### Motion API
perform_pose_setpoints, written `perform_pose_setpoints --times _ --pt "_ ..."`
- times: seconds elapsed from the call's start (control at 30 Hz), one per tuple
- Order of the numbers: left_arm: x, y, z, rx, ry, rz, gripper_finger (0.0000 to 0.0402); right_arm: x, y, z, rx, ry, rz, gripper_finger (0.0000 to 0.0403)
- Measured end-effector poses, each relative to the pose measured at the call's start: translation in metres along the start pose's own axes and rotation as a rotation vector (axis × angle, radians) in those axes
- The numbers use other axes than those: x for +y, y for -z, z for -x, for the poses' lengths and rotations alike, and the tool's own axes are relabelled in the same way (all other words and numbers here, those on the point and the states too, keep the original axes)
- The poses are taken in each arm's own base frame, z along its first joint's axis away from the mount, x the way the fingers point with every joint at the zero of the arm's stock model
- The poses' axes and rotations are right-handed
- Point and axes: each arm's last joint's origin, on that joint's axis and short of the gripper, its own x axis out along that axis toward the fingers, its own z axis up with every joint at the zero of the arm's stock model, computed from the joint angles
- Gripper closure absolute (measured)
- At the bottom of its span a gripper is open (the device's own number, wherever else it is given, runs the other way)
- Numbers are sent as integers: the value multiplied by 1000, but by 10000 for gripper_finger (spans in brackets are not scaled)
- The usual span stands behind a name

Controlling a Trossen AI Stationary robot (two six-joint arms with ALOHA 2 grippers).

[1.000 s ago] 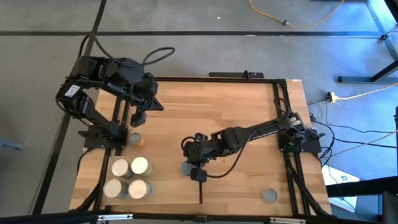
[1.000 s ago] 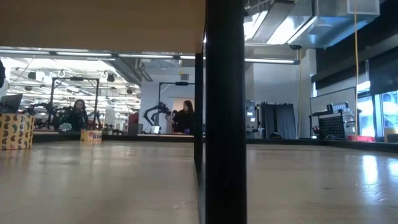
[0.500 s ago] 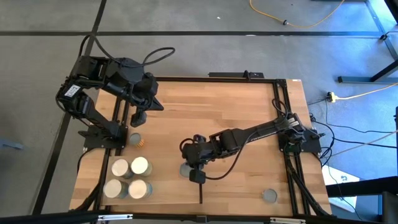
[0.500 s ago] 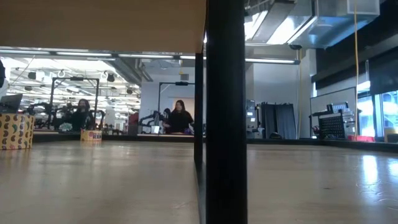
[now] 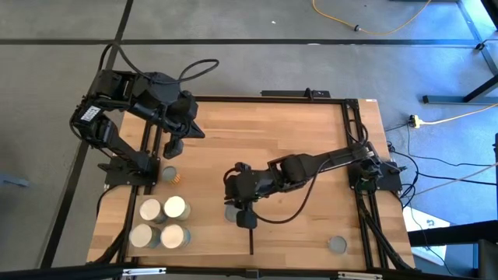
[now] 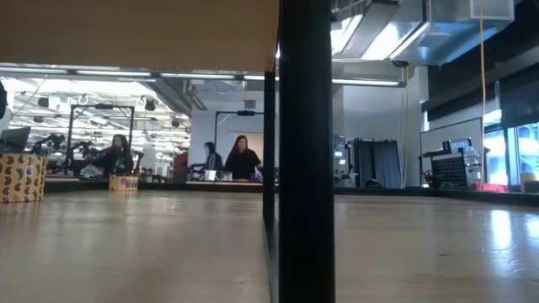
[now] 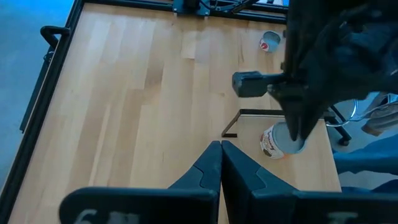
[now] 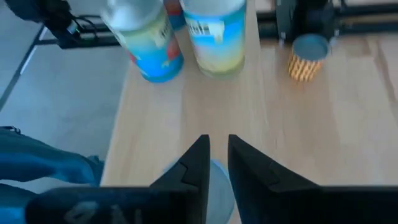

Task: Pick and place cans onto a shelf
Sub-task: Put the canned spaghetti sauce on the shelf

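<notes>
Right claw (image 5: pixel 236 208) slightly spread over a grey-topped cylindrical can (image 5: pixel 232 211); left claw (image 7: pixel 220 149) pressed together above planked wood.

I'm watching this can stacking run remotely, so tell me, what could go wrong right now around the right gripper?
1. The right gripper is open directly over a grey-topped can; pulling away off-line could tip it.
2. Four cream-topped cans stand packed together nearby, so a sweep that way might knock them.
3. The shut left gripper hangs above bare wood, with a striped can off to its side; lowering towards the can could bump it.
</notes>
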Motion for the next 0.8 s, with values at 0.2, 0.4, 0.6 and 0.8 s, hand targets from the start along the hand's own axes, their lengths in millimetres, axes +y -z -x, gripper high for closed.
perform_pose_setpoints --times 0.2,0.4,0.6,0.8 --pt "0 0 0 0 0 0 401 2 -15 20 -66 19 30 344" --pt "0 0 0 0 0 0 401 2 -19 34 -57 61 57 370" --pt "0 0 0 0 0 0 401 -3 -6 41 93 115 -11 397" --pt "0 0 0 2 10 -14 401 -4 11 31 281 103 -68 400"
